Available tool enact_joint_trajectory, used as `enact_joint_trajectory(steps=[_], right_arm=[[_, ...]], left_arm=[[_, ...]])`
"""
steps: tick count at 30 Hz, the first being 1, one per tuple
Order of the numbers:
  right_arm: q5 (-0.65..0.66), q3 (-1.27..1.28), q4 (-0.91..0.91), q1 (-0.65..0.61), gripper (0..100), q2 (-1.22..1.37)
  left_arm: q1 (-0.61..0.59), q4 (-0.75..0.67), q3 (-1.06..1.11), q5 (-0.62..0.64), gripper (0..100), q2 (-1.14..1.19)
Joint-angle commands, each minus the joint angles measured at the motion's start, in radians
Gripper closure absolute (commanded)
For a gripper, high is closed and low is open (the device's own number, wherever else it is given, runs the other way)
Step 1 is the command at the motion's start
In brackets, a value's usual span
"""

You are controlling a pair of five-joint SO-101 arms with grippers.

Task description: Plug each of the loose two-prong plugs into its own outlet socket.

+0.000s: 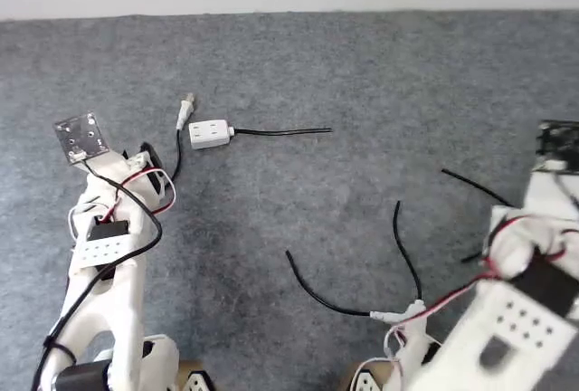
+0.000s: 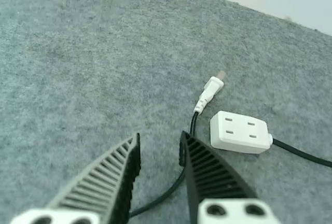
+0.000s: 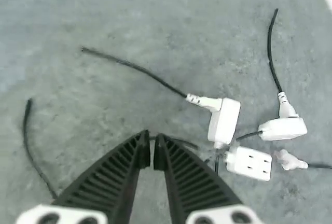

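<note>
At the far left one loose plug [image 2: 211, 90] lies just beside one outlet socket [image 2: 239, 132], not inserted. The left gripper [image 2: 160, 138] is half open and empty, close to the plug's cord [image 2: 158, 201]. At the near right, the right gripper [image 3: 152, 136] is almost closed and empty, near three more sockets [image 3: 249, 163] and a second plug [image 3: 288, 160].

The left arm [image 1: 109, 255] extends away from the near edge, and the left end effector [image 2: 160, 140] tilts downward with its ribbed black fingers [image 2: 116, 172] parted in a narrow V. The right arm [image 1: 520, 305] stands opposite. The right end effector [image 3: 152, 143] has its tips nearly together.
</note>
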Motion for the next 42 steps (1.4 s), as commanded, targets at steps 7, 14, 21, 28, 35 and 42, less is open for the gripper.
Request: enact_joint_trajectory(steps=[7,14,21,28,35,42], right_arm=[[-0.109,-0.265,-0.059,0.105,98.7,0.403],[-0.127,-0.299,0.05,0.082,98.9,0.492],[-0.18,-0.299,0.051,0.065,92.7,0.503],[-0.15,-0.276,0.274,-0.14,83.2,0.458],[-0.232,-0.186,0.394,-0.355,85.1,0.214],[-0.081,-0.117,0.504,-0.381,85.0,0.194]], left_arm=[[0.002,0.006,-0.028,-0.014,88,-0.015],[0.034,0.075,-0.028,-0.034,74,-0.015],[0.034,0.075,-0.027,-0.034,73,-0.015],[0.035,0.075,-0.027,-0.034,73,-0.015],[0.034,0.075,-0.027,-0.034,73,-0.015],[0.034,0.075,-0.027,-0.038,73,-0.015]])
